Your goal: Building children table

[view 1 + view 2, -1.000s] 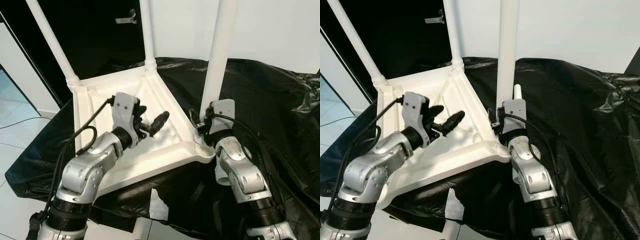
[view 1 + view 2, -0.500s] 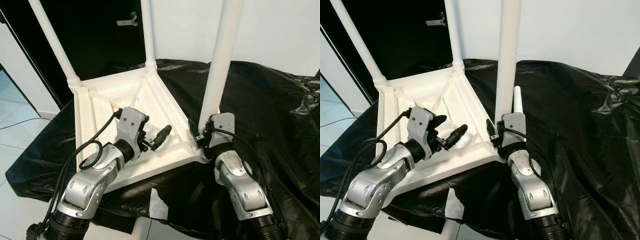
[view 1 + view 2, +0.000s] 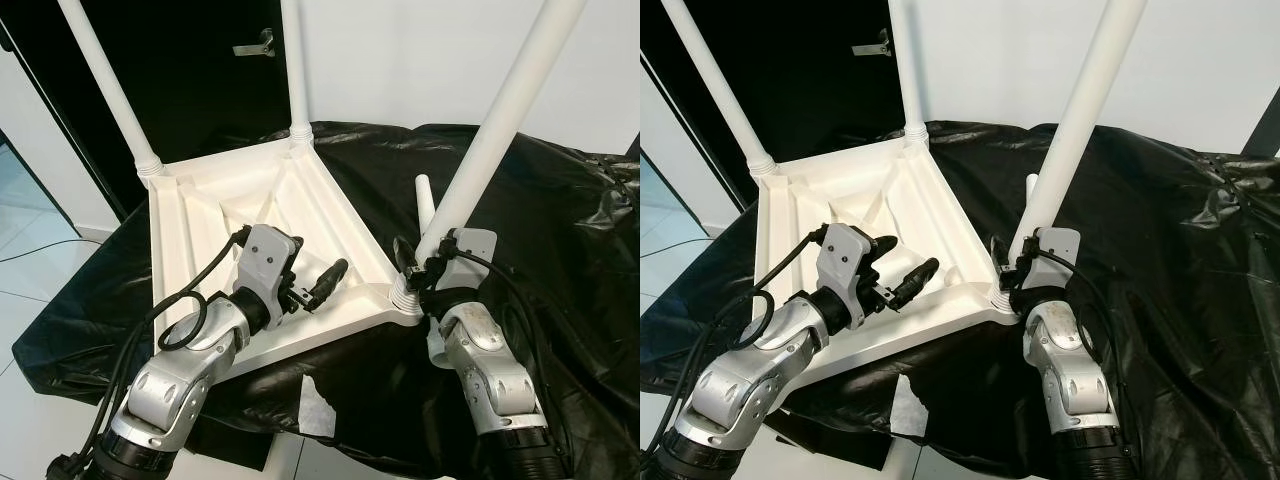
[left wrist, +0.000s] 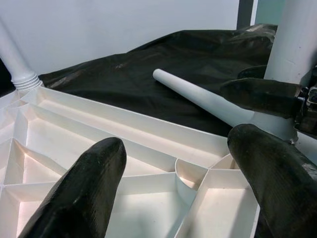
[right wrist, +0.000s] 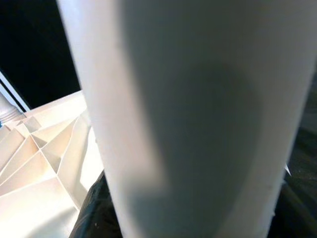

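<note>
the long white plastic table leg (image 3: 500, 125), upright a moment ago, now leans right in the near corner socket of the upturned white ribbed plastic tabletop (image 3: 200, 215) on the black-covered worktop (image 3: 560, 230). the right gripper (image 3: 432, 268) fingers clasp its base; the left gripper (image 3: 318, 283) fingers hover open. it probably isn't seated.

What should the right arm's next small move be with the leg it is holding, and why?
Probably tip the held leg back upright. The right claw grips it near its base at the upturned tabletop's near corner, and it leans right while the two rear legs stand vertical.
</note>
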### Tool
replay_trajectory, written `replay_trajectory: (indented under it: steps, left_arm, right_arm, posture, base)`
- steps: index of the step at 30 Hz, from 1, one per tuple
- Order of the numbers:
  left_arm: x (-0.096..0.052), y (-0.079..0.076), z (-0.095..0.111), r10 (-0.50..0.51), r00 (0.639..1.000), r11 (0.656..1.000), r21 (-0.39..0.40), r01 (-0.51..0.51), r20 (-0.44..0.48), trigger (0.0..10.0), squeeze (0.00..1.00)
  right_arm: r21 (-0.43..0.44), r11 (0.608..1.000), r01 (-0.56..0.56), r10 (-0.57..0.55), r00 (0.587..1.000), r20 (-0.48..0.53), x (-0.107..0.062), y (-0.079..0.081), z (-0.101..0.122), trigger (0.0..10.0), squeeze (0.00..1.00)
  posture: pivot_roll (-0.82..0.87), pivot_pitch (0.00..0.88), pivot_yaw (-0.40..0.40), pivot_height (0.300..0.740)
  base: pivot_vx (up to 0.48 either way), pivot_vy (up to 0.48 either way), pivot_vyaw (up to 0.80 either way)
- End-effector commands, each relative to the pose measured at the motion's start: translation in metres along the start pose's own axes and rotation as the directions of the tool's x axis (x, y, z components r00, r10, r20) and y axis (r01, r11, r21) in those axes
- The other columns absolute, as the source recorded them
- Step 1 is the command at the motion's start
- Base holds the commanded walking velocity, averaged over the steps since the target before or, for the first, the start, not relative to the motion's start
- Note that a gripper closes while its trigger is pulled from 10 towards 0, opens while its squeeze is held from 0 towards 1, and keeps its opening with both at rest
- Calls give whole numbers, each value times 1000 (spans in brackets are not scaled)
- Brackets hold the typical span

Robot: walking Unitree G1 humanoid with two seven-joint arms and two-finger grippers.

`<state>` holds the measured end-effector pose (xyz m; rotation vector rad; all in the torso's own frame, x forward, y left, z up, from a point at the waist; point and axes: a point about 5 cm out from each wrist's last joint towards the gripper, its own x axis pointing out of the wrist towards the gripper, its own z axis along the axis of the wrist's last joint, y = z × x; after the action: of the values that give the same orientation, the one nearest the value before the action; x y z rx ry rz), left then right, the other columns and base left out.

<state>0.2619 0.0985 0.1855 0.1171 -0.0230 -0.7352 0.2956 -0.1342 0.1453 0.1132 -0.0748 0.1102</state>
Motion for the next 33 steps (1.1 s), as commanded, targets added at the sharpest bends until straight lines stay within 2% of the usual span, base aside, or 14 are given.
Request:
replay_trajectory:
  steps: [1, 5, 8, 16, 20, 21, 33]
  left_arm:
    - [-2, -8, 2, -135, 991, 991, 20, 135, 2, 10000, 0]
    - [-2, -6, 3, -131, 991, 991, 23, 131, 5, 10000, 0]
    - [-3, -5, 3, -129, 992, 991, 28, 129, 5, 10000, 0]
    - [-4, -2, 5, -126, 992, 991, 40, 126, 5, 10000, 0]
    - [-3, -1, 6, -128, 992, 991, 43, 128, 7, 10000, 0]
    - [-3, -1, 7, -129, 992, 991, 45, 128, 8, 10000, 0]
    - [-4, 0, 11, -133, 991, 990, 47, 132, 18, 10000, 0]
  right_arm:
    - [-12, 1000, 16, -17, 995, -94, -3, -3, -19, 10000, 0]
    - [-64, 998, -6, 0, 995, -98, -6, -1, -22, 10000, 0]
    - [-157, 986, -54, 36, 993, -116, -11, 0, -33, 10000, 0]
    - [-219, 968, -126, 98, 986, -131, -22, -3, -48, 10000, 0]
    - [-279, 946, -167, 132, 982, -138, -25, -3, -51, 10000, 0]
    - [-325, 924, -199, 162, 977, -139, -26, -2, -52, 10000, 0]
    - [-413, 859, -302, 262, 953, -151, -33, 4, -61, 10000, 0]
  posture:
    - [29, 0, 39, 740]
    - [29, 0, 39, 740]
    - [30, 0, 45, 740]
    - [29, 0, 57, 740]
    - [29, 0, 59, 740]
    - [29, 0, 60, 740]
    - [34, 0, 62, 740]
  base:
    - [0, 0, 0]
    - [0, 0, 0]
    - [0, 0, 0]
    - [0, 0, 0]
    - [0, 0, 0]
    - [0, 0, 0]
    - [0, 0, 0]
